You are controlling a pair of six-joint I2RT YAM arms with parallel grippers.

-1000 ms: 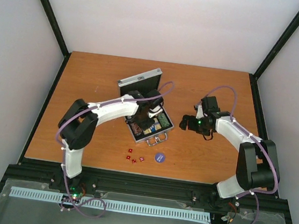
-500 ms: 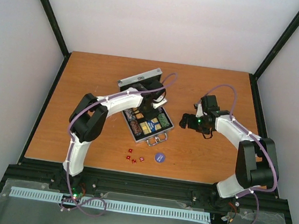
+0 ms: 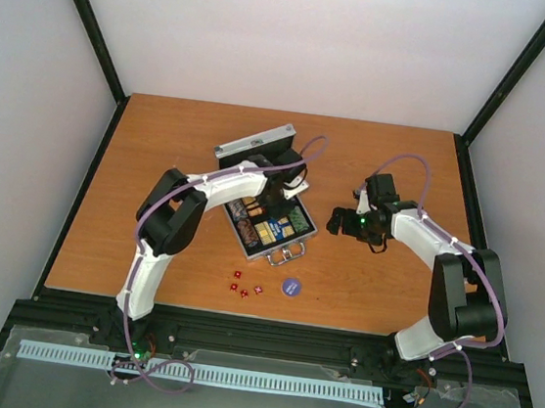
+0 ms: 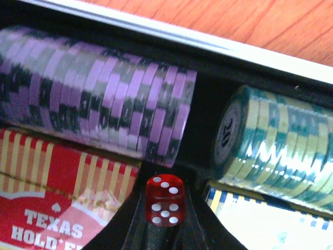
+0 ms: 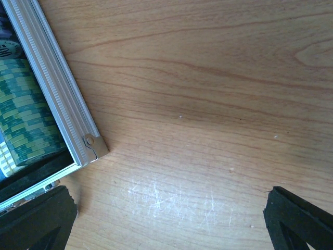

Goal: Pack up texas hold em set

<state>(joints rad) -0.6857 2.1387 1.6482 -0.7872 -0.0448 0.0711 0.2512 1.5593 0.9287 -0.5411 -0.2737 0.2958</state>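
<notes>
**Left gripper lowering one die into the open case**

Your left gripper (image 4: 164, 213) is pinched on a red die (image 4: 164, 199). It holds the die low inside the case (image 3: 256, 146) at mid-table, over the dark slot between the purple chip stack (image 4: 99, 99) and the green chip stack (image 4: 276, 156), beside the card box (image 4: 52, 208). That gap is probably the dice pocket. More dice (image 3: 244, 287) and the blue-purple disc (image 3: 291, 286) lie on the table (image 3: 158, 171), near of the case. Your right gripper (image 5: 166, 221) hangs spread wide and empty at the case's right corner, likely ready to steady it.
</notes>
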